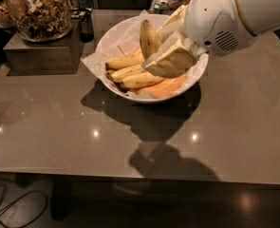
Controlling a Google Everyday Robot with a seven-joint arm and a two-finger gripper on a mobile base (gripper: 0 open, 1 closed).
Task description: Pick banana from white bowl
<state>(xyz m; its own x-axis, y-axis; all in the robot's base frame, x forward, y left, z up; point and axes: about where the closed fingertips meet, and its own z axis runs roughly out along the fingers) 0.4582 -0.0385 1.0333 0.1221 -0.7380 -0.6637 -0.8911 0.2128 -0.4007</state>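
Between the fingers of the tool (156, 51): plump curved yellow banana (149, 36), smooth-skinned, nearly upright, gripped at its lower end.
Tool: cream, wedge-shaped fingers closed on that banana.
Beneath the tool: wide round glossy white bowl (112, 37), crumpled paper lining, on a polished grey worktop (59, 127).
Left of the tool: slimmer yellow bananas (130, 72) lying flat.

1. Plump curved yellow banana (149, 37): faintly flecked, standing nearly upright, its lower end clamped in the two-finger gripper (156, 51) over the bowl.
2. Wide round glossy white bowl (112, 36): paper-lined, upright beneath the banana.
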